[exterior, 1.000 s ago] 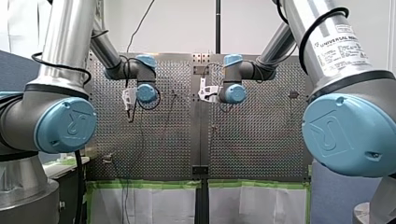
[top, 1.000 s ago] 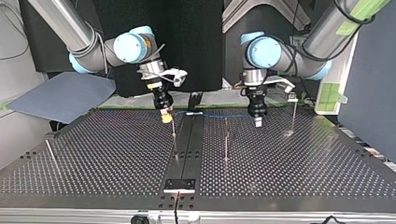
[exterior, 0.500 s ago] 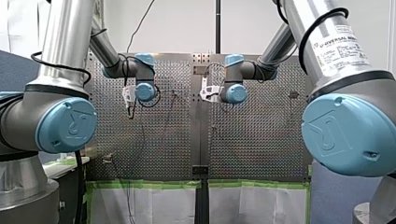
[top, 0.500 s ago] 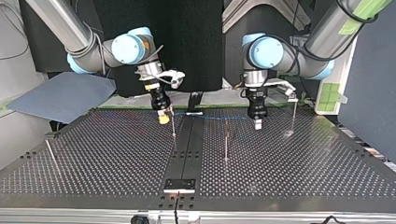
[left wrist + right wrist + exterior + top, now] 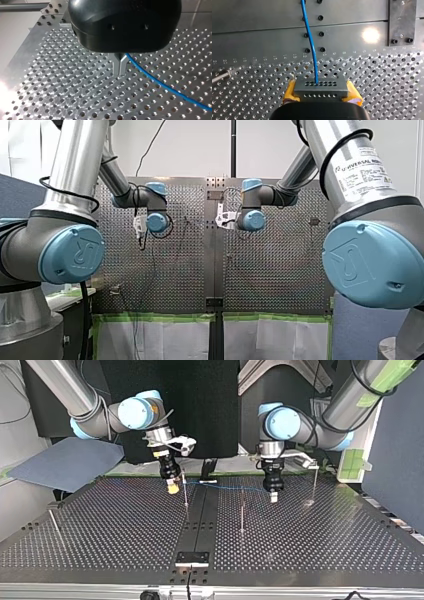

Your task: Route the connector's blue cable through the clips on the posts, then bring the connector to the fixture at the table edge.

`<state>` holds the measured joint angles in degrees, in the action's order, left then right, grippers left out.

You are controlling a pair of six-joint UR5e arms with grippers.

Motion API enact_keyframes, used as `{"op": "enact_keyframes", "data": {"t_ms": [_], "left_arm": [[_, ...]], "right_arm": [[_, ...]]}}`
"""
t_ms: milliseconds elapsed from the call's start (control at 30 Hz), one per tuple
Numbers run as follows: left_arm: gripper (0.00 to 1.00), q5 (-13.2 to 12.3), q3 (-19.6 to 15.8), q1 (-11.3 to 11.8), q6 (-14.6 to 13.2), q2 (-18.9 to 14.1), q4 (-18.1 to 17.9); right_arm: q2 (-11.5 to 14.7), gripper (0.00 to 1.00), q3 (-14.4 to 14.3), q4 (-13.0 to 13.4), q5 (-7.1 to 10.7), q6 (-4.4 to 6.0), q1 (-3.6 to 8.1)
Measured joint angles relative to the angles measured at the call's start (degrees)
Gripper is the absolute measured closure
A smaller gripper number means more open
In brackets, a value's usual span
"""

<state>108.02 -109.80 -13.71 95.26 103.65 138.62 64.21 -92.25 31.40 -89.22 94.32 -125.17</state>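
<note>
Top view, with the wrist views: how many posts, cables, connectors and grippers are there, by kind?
Posts: 4
Blue cable: 1
Connector: 1
Grippers: 2, left gripper and right gripper
Total: 8

Top view: the cable [image 5: 230,487] runs over the worktop [image 5: 125,530] from the connector [image 5: 320,87] in my right claw [image 5: 172,489], at left, to my left claw [image 5: 273,496], at right. A post [image 5: 184,491] stands just beside my right claw.

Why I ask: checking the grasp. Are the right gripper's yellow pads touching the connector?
Touching. Right wrist view: pads of the right gripper press both ends of the connector, no gap.
</note>
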Motion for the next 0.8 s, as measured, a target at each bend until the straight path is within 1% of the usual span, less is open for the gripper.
{"op": "enact_keyframes", "data": {"t_ms": [167,367,500,633,800], "left_arm": [[1.0,-0.65,1.19,0.2,0.0,0.06,0.65],[1.0,-2.12,1.87,0.3,0.01,0.23,0.92],[1.0,-2.99,2.66,0.29,0.01,1.28,1.45],[1.0,-4.08,4.14,0.29,0.13,3.22,1.92],[1.0,-4.94,5.68,0.39,1.45,4.6,1.36]], "right_arm": [[-0.02,1.0,0.06,0.14,0.0,0.12,0.2],[-0.06,1.0,0.23,0.18,-0.02,0.28,0.57],[-0.1,1.0,0.27,0.23,-0.07,0.41,0.95],[-0.16,1.0,0.39,0.31,0.0,0.44,1.43],[-0.18,1.0,0.85,0.33,0.13,0.44,1.81]]}}
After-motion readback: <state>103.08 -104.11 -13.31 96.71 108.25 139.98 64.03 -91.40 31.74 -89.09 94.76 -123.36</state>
